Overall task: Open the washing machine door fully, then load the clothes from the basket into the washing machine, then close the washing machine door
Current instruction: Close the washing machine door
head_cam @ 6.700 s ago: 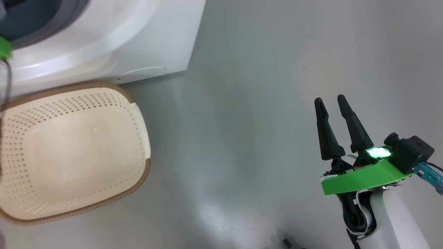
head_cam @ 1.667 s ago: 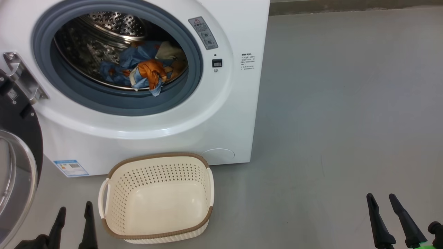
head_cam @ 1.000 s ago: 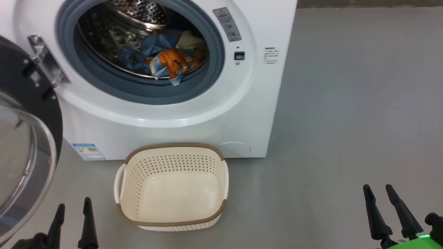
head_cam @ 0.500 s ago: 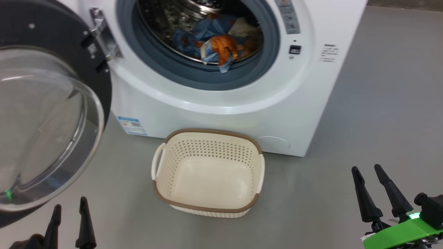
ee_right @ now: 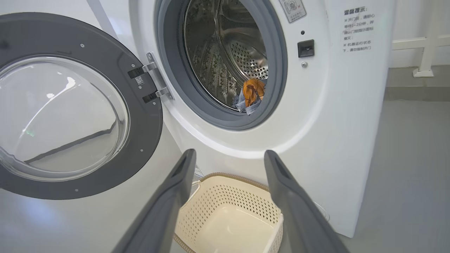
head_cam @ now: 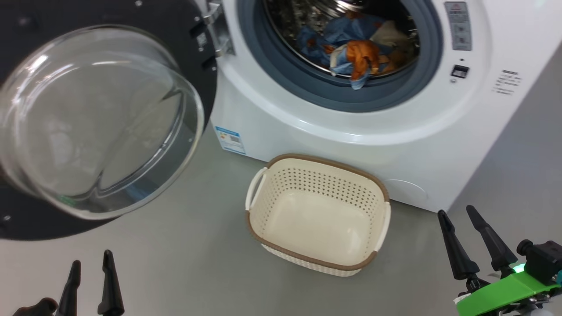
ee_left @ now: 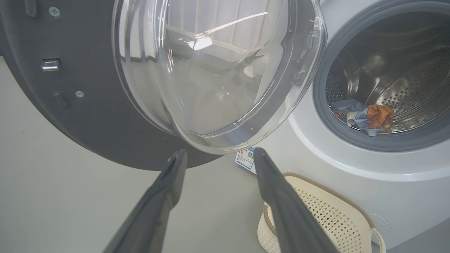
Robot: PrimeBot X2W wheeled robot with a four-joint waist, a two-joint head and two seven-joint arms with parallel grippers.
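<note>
Your left gripper (head_cam: 91, 257) and right gripper (head_cam: 455, 210): spread, empty. Cream perforated plastic basket (head_cam: 316, 180): empty. Blue-and-orange fabric clothes (head_cam: 360, 55): inside white boxy washing machine (head_cam: 333, 145).

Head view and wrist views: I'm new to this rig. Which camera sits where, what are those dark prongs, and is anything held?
The head view looks down from the robot's head. The dark prongs are its two grippers: the left gripper at lower left and the right gripper at lower right, both open and empty. Each wrist view looks along one gripper's own fingers. On the grey floor the empty basket stands before the washing machine. The clothes lie in the drum. The washing machine door hangs open at the left.
</note>
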